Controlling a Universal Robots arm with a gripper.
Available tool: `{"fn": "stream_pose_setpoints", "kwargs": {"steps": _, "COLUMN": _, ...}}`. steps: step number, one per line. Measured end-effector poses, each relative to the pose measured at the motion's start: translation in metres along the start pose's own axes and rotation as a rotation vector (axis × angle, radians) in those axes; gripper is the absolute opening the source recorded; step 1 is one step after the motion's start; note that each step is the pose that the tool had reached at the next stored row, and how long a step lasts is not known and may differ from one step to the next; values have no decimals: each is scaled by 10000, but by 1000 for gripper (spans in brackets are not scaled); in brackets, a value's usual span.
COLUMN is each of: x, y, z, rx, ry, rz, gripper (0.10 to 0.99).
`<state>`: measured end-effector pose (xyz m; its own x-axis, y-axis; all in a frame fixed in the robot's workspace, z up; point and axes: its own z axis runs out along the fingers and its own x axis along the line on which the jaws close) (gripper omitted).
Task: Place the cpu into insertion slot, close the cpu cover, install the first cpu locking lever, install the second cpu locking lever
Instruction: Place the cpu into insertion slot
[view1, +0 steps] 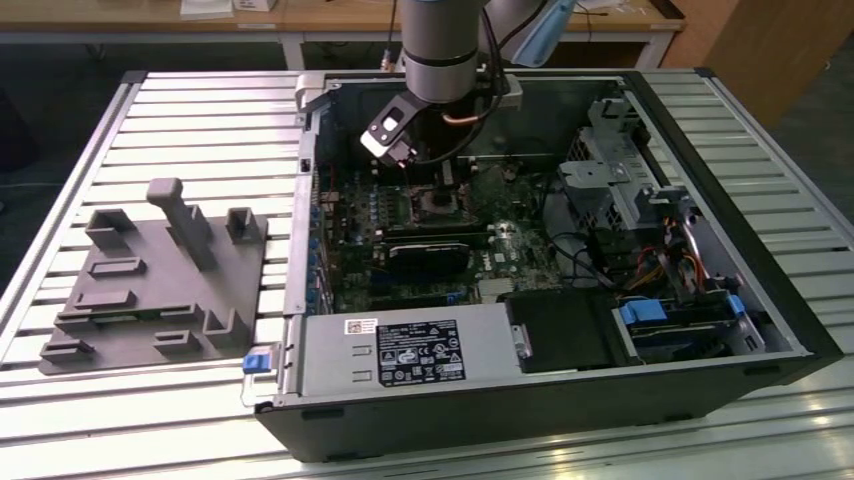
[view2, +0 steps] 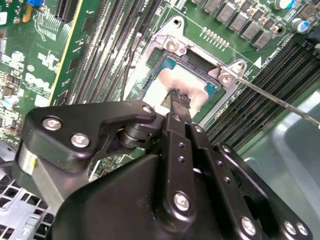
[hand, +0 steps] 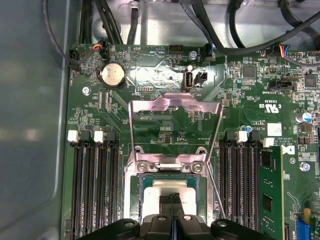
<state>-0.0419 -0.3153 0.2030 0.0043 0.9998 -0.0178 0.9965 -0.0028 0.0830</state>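
The arm reaches down into the open computer case (view1: 787, 330), which lies on its side on the slatted worktop (view1: 200, 100). The claw (hand: 172, 197) is low over the green board. Its two fingers are pressed together with only a seam between them. Their tips sit right at the middle of the cpu (hand: 150, 197), though I can't tell whether they touch its metal top.

The cpu lies flat inside the insertion slot (hand: 131, 200), its edges square with the slot's rim. The cpu cover (hand: 175, 102) is swung open and lies back over the board beyond the slot, hinged at the slot's far edge, so the room above the chip is open. A thin locking lever (hand: 216, 192) slants up along one side of the slot, free of it.

Long black memory slots (hand: 92, 185) crowd the socket on both sides. A grey fixture plate (view1: 147, 300) rests on the worktop at the exterior view's left, close beside the case.
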Motion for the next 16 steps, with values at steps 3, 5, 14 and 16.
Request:
{"fn": "stream_pose_setpoints", "kwargs": {"steps": 3, "x": 0, "y": -11, "z": 1, "rx": 1, "ry": -1, "rz": 40, "gripper": 106}}
{"fn": "stream_pose_setpoints", "kwargs": {"steps": 5, "x": 0, "y": -13, "z": 5, "rx": 1, "ry": -4, "rz": 83, "gripper": 106}}
{"fn": "stream_pose_setpoints", "kwargs": {"steps": 14, "x": 0, "y": -15, "z": 18, "rx": 5, "ry": -19, "rz": 247, "gripper": 106}}
{"fn": "stream_pose_setpoints", "kwargs": {"steps": 16, "x": 1, "y": -15, "z": 24, "rx": 3, "ry": -17, "rz": 247, "gripper": 106}}
